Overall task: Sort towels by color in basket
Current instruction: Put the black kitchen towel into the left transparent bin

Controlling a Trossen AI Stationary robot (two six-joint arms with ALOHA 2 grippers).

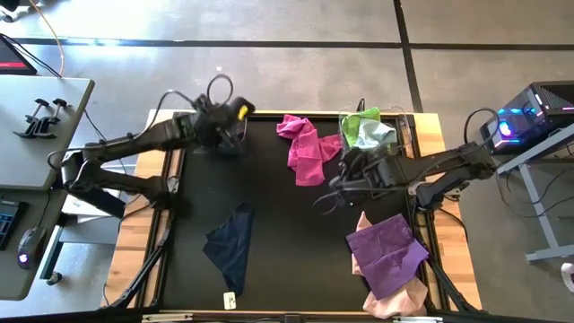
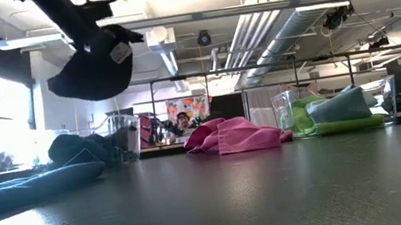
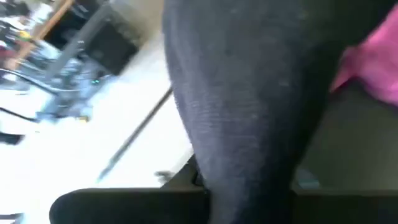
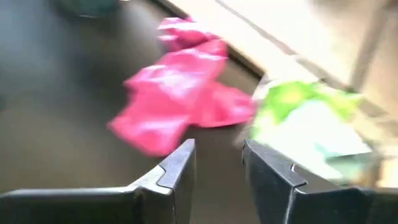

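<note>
My left gripper is at the table's far left and is shut on a black towel, which hangs well above the table with its white tag showing. My right gripper is open and hovers right of centre, just right of the magenta towels. These lie crumpled on the table. Lime and mint towels sit in a clear basket at the far right. A navy towel lies flat toward the near edge. A purple towel lies over a pale pink one. My left gripper holds the black towel from above. The towel is lifted clear of the table and hangs bunched below the fingers. The cloth fills the wrist view and hides the fingers, so which part they have cannot be told.
A second clear basket stands at the far left, with dark teal cloth in it. The dark mat is bare in the middle. A wooden rim frames the table. A desk stands to the left and equipment to the right.
</note>
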